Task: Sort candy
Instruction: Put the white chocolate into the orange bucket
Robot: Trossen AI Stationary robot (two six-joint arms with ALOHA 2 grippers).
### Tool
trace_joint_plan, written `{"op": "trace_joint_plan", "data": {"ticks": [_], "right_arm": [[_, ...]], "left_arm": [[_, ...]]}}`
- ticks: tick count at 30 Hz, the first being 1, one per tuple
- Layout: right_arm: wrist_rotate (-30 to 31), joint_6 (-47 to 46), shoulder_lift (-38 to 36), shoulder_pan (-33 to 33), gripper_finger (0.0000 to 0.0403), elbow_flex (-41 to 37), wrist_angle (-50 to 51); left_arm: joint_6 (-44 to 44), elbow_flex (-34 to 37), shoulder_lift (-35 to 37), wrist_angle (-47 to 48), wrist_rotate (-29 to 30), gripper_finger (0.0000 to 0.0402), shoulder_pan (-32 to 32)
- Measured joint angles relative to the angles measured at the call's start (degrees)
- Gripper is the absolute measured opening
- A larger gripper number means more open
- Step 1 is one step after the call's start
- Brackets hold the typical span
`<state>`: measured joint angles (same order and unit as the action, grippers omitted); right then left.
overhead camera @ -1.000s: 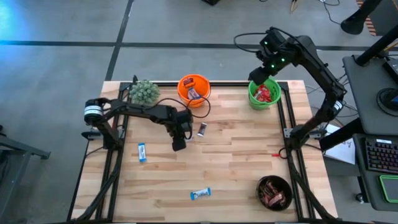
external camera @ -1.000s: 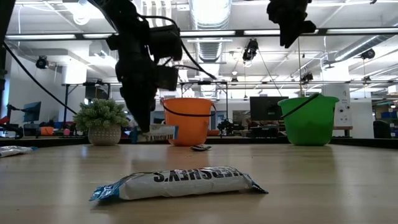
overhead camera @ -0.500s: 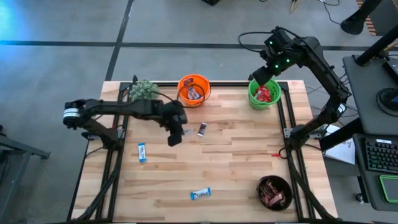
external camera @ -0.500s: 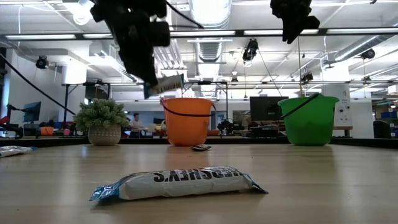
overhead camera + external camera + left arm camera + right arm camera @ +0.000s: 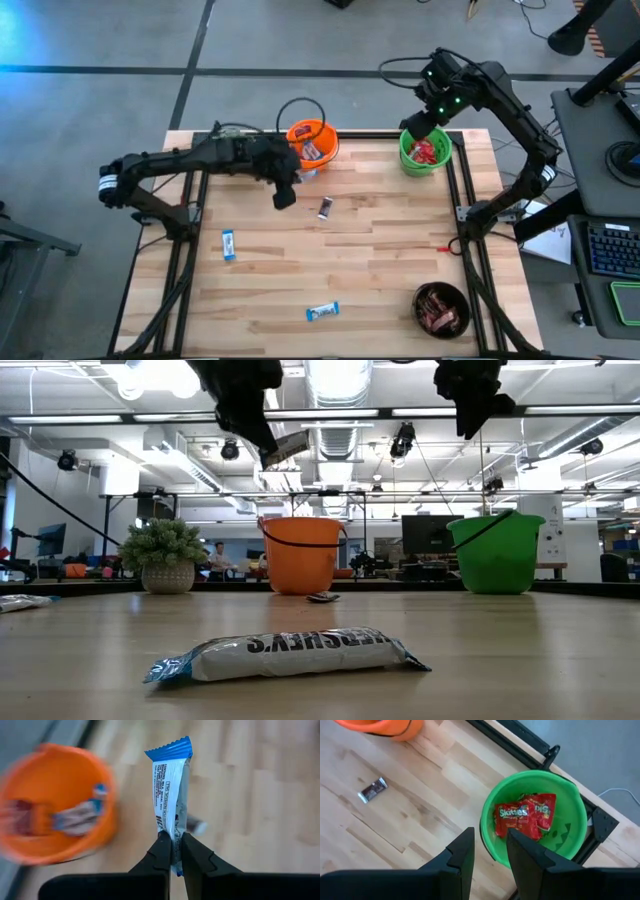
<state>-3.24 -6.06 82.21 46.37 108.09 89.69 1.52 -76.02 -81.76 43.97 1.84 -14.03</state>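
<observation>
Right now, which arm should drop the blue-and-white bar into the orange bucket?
Left. Its hand is shut on the blue-and-white bar, raised beside the orange bucket. The right hand hovers empty over the green bucket.

The left gripper is raised above the table, arm stretched across, fingers pinched tight on a blue-and-white bar. The right gripper hangs high, fingers parted, holding nothing.
</observation>
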Motion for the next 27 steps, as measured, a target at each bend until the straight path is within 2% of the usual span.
{"op": "trace_joint_plan", "data": {"ticks": [3, 7, 11, 19, 27], "right_arm": [[0.06, 0.10, -0.04, 0.00, 0.0105, -1.05, -0.04], [0.21, 0.68, -0.25, 0.00, 0.0105, -2.88, -0.01], [0.23, 2.24, -0.50, 0.00, 0.0105, -4.58, -0.02], [0.23, 4.24, -0.50, 0.00, 0.0105, -7.15, -0.70], [0.21, 9.99, -0.50, 0.00, 0.0105, -7.37, -2.30]], "left_arm": [[1.86, -5.04, -1.63, 5.56, 4.38, 0.0000, -2.42], [3.68, -9.39, -3.55, 9.67, 5.31, 0.0000, -6.00], [6.15, -11.04, -4.37, 9.06, 5.00, 0.0000, -8.91], [8.56, -11.53, -6.80, 8.15, 0.49, 0.0000, -14.55], [10.86, -11.53, -9.49, 0.52, -1.46, 0.0000, -16.50]]}}
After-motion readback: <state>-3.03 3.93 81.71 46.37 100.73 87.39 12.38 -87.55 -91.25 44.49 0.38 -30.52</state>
